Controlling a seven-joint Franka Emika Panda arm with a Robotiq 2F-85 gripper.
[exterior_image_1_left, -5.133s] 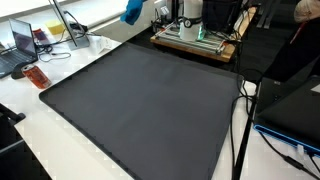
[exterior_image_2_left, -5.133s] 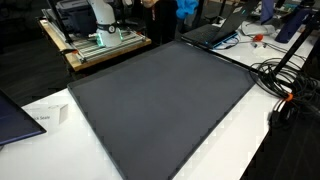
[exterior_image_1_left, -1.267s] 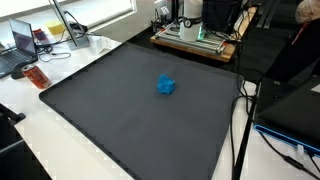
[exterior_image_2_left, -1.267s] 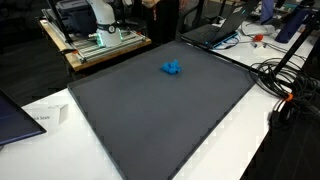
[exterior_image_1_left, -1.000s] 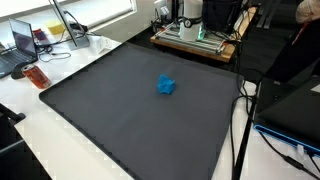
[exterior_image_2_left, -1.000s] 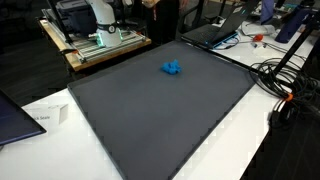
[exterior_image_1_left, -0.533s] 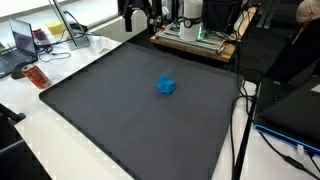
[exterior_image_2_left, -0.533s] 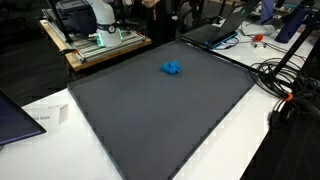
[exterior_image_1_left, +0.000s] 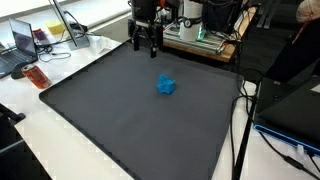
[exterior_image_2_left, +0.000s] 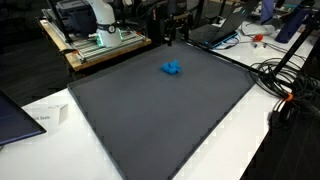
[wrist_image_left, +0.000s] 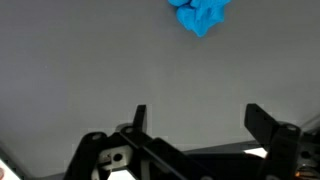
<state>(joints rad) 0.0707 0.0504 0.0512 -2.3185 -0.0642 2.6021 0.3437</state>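
A small crumpled blue object (exterior_image_1_left: 166, 86) lies on the dark grey mat (exterior_image_1_left: 110, 120), towards its far side; it is also in the other exterior view (exterior_image_2_left: 173, 68). My gripper (exterior_image_1_left: 146, 46) hangs above the mat's far edge, short of the blue object and well above it, seen too at the back of the mat (exterior_image_2_left: 175, 32). In the wrist view the blue object (wrist_image_left: 200, 14) is at the top edge, and the gripper (wrist_image_left: 197, 118) stands open with nothing between its fingers.
A laptop (exterior_image_1_left: 22, 42) and a small orange-red item (exterior_image_1_left: 37, 77) sit on the white table beside the mat. A wooden board with equipment (exterior_image_1_left: 200, 38) stands behind the mat. Black cables (exterior_image_2_left: 285, 85) lie beside the mat's edge, with another laptop (exterior_image_2_left: 215, 32) behind it.
The blue object was placed on the mat several seconds ago and has stayed still. Over the last second my arm has come down into view over the mat's far edge.
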